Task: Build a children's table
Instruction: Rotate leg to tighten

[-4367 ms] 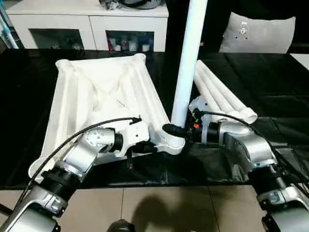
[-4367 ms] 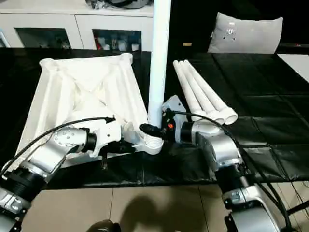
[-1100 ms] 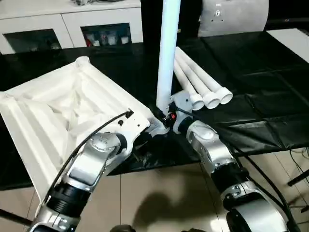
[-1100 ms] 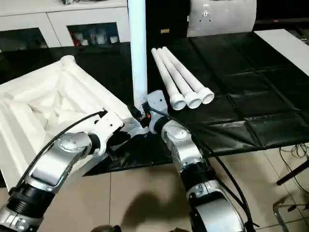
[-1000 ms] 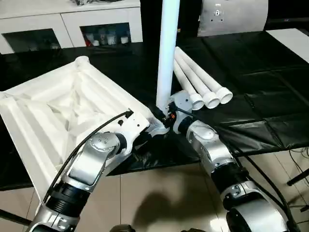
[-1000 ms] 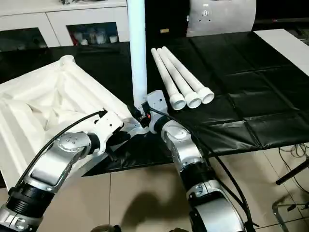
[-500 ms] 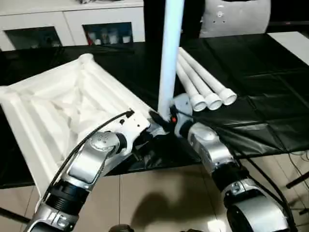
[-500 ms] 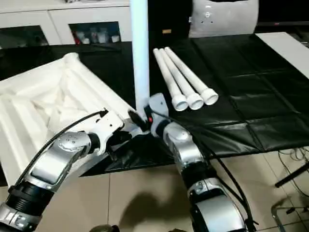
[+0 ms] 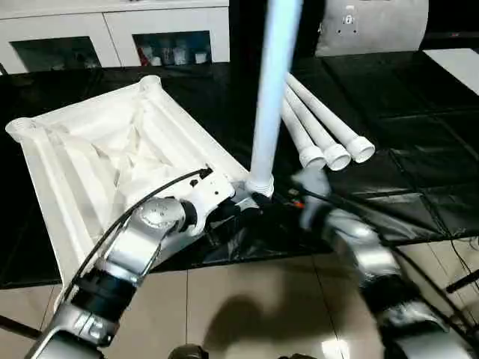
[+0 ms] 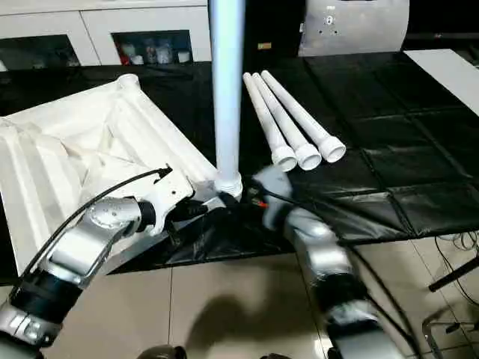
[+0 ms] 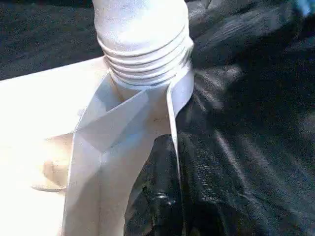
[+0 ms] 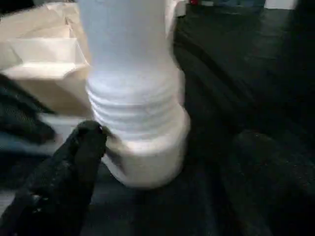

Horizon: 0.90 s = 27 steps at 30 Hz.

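The children's table top (image 9: pixel 112 157) lies upside down on the black sheet, ribs facing up. One white leg (image 9: pixel 271 97) stands upright in its near corner socket (image 9: pixel 260 183), its threaded end (image 11: pixel 142 54) seated there. My left gripper (image 9: pixel 238 205) is shut on the top's thin rim just beside that socket. My right gripper (image 12: pixel 172 140) is open, with one black finger (image 12: pixel 74 162) on each side of the leg's base and not touching it; the right arm (image 9: pixel 352 239) is blurred. Three spare legs (image 9: pixel 322 127) lie side by side behind.
The black-sheeted work table (image 9: pixel 419 112) ends at a front edge close to the socket, with tiled floor (image 9: pixel 247 314) below. White cabinets (image 9: pixel 112 30) and a grey panel (image 9: pixel 374 26) stand behind the table.
My right gripper has opened and drawn back from the leg's base. The leg stays upright in the socket. My left gripper keeps its hold; the camera has shifted a little.
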Motion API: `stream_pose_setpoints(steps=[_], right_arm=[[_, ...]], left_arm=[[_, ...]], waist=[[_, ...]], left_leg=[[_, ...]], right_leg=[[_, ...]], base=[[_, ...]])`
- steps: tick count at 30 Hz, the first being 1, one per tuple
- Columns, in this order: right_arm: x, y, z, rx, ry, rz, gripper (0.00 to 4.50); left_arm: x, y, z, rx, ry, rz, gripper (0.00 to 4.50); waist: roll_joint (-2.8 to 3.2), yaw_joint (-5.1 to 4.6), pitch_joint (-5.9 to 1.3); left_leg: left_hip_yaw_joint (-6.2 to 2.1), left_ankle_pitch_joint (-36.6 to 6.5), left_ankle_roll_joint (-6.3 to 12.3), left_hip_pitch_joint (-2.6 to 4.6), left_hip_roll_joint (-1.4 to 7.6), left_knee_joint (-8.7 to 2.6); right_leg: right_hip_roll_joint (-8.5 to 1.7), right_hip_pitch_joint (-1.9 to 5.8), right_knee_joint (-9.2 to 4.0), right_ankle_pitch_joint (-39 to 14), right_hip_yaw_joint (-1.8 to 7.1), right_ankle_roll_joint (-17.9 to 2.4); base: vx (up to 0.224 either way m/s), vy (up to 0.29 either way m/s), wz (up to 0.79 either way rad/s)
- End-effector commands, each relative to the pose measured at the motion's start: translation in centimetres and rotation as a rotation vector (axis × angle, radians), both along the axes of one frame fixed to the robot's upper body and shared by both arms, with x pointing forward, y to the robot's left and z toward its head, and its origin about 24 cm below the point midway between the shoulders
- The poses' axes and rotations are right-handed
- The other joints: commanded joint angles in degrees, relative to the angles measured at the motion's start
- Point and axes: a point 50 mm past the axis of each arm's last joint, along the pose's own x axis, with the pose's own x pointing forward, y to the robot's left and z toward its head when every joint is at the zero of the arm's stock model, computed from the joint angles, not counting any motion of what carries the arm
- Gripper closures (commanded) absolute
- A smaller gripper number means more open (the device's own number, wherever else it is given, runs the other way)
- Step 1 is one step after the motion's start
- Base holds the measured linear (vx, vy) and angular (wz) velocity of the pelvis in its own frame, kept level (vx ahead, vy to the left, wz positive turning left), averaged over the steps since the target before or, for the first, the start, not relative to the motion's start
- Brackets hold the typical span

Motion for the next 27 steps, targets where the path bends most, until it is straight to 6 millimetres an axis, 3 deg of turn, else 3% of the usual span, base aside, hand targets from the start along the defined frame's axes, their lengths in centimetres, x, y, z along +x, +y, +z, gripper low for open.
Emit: stream_pose_setpoints(steps=[1,4,12,21,24,25,27], right_arm=[[-0.3,-0.7,0.4,-0.006,-0.018,0.032,0.01],[-0.7,-1.9,1.3,-0.027,-0.038,0.099,0.01],[-0.9,-2.4,2.7,-0.105,-0.015,0.291,0.01],[-0.3,-1.2,3.7,-0.126,0.01,0.4,0.01],[-0.3,-1.0,3.8,-0.111,0.019,0.421,0.01],[-0.3,-0.9,3.9,-0.102,0.025,0.433,0.17],[-0.3,-0.7,3.9,-0.083,0.047,0.46,0.35]], left_arm=[[0.0,0.1,-0.3,0.052,0.002,-0.046,4.5],[0.0,0.0,-0.4,0.07,0.004,-0.124,4.5],[-0.6,-0.2,-0.4,0.098,0.026,-0.344,4.5],[-1.2,-0.5,-0.5,0.119,0.051,-0.496,4.5],[-1.3,-0.5,-0.5,0.12,0.052,-0.507,4.5],[-1.3,-0.6,-0.5,0.12,0.053,-0.51,4.5],[-1.3,-0.6,-0.6,0.12,0.052,-0.516,4.5]], waist=[[0.1,-0.15,-3.41],[0.01,-0.29,-3.48],[0.11,0.03,-4.03],[0.15,0.31,-3.92],[0.11,0.38,-4.07],[-0.18,0.36,-4.14],[-0.05,0.37,-4.18]], left_leg=[[-0.01,-8.5,4.41,-0.06,2.35,-2.88],[-0.01,-7.83,4.65,-0.25,2.4,-2.74],[0.04,-3.64,7.13,-0.24,2.52,-1.89],[0.1,-6.5,5.65,0.01,2.86,-2.05],[0.12,-5.67,5.59,0.0,2.82,-1.93],[0.18,-5.4,5.77,0.01,2.8,-1.89],[0.16,-4.78,5.99,-0.07,2.73,-1.81]], right_leg=[[-4.34,3.13,-4.57,-5.18,2.96,-12.03],[-4.32,3.24,-4.47,-5.35,2.84,-11.97],[-4.06,3.45,-3.2,4.96,2.62,-14.74],[-4.43,3.35,-3.27,1.12,2.64,-14.94],[-4.32,3.38,-3.07,2.39,2.64,-14.98],[-4.31,3.45,-3.07,2.93,2.66,-15.08],[-4.26,3.46,-2.9,3.64,2.59,-15.21]], base=[[0.0,0.0,0.0],[0.0,0.0,0.0],[0.0,0.0,0.0],[0.0,0.0,0.0],[0.0,0.0,0.0],[0.0,0.0,0.0],[0.0,0.0,0.0]])
